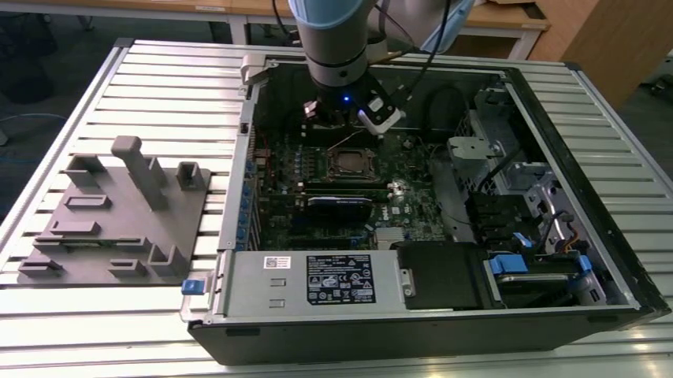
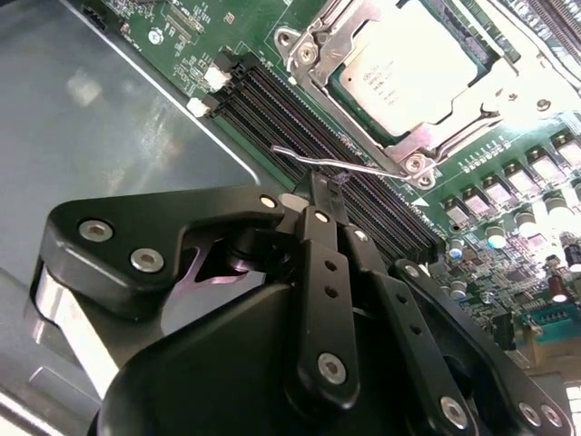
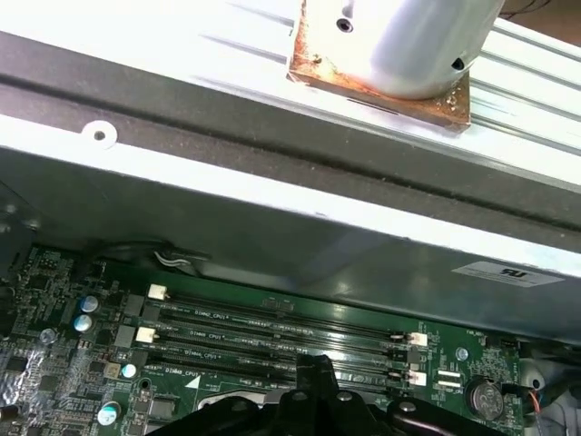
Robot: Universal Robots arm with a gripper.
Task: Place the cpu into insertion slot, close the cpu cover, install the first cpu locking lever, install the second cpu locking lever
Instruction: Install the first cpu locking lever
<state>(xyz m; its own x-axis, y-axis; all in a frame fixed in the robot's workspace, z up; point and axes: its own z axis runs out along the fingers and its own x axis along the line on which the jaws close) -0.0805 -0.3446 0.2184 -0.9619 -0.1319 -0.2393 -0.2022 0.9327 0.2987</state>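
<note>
The chief risk, as I judge it, is a slip. The thin silver wire locking lever (image 2: 354, 166) stands clear of the board, and only a narrow tip bears on it. If the push comes off-line, the wire could spring away. The tip could then drive into the long black memory slots (image 2: 309, 118) just beside it, or scrape the green circuit board (image 2: 172, 32). A lever pressed down without catching under its retaining tab would leave the thin silver metal cpu cover (image 2: 318, 64) loose.

In the second wrist view, the small square cpu with a dull silver-grey top (image 2: 413, 68) lies in the square silver-rimmed insertion slot (image 1: 331, 165). The cover frame appears to be down around it. I cannot tell which of the two levers this one is, nor whether the other is latched.

The black-fingered end effector (image 2: 320, 195) has its fingers drawn together, with no gap visible between them. Its tip sits right at the wire, touching it or just beside it. Whether the wire is pinched between the fingers or only nudged by them I cannot tell.

In the exterior view the end effector (image 1: 347, 130) hangs inside the open black computer case (image 1: 421, 331), just beside the slot. The case rests on the ribbed metal table (image 1: 169, 87).
</note>
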